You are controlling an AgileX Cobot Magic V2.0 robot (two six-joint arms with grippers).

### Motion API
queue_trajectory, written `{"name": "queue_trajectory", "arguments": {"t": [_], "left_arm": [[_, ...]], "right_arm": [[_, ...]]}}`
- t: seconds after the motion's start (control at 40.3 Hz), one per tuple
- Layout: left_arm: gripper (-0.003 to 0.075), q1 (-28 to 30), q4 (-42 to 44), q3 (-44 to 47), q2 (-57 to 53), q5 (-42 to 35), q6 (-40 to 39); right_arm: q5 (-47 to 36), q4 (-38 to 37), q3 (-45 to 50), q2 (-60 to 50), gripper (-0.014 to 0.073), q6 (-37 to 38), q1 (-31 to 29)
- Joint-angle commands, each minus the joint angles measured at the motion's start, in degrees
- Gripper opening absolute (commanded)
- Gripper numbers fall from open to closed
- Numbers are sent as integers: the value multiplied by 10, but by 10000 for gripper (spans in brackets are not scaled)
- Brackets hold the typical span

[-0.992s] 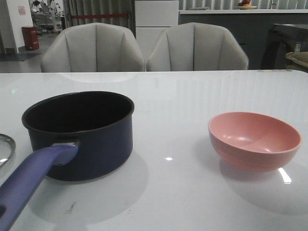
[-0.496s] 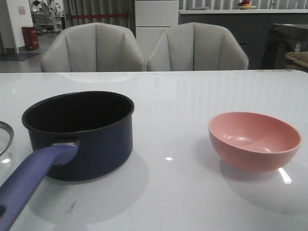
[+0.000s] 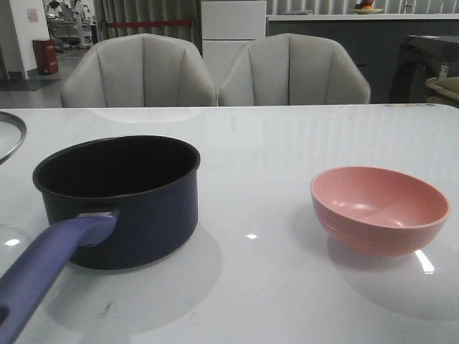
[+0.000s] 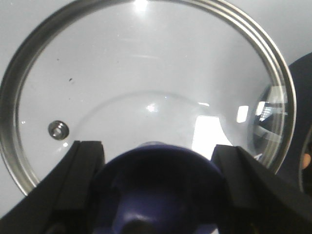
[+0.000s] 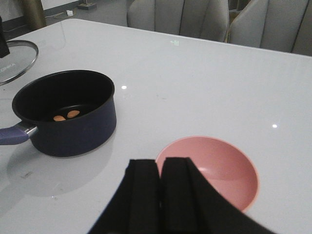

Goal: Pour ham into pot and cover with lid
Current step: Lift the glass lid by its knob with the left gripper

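Lid: held off the table, at 9 o'clock from the pot in the front view
Left gripper: fingers clamped on the lid's purple-blue knob
Pot: upright on the white table, uncovered, handle toward 7 o'clock
Ham: two orange pieces on the pot floor
Pink bowl: at 3 o'clock from the pot, well apart
Right gripper: fingers pressed together, holding nothing, short of the bowl

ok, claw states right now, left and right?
Left claw: closed on the lid, gripping its knob.
Right claw: closed, holding nothing.
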Motion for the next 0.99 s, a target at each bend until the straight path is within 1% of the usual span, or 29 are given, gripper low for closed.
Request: {"name": "queue_trajectory", "arguments": {"t": [0.0, 0.248, 0.447, 0.695, 0.819, 0.968], "left_arm": [[121, -26, -13, -46, -32, 13, 6], [121, -120, -13, -89, -31, 18, 6], [121, -176, -13, -100, -31, 17, 6], [121, -218, -13, -101, -9, 15, 6], [121, -229, -13, -105, 2, 9, 6], [121, -241, -17, -134, 31, 39, 6]], "right_arm": [[-43, 1, -15, 2, 132, -5, 0], [-43, 1, -15, 2, 132, -5, 0], [-43, 1, -15, 2, 132, -5, 0], [-43, 1, -15, 2, 132, -5, 0], [-43, 1, -15, 2, 132, -5, 0], [-43, 1, -15, 2, 132, -5, 0]]}}
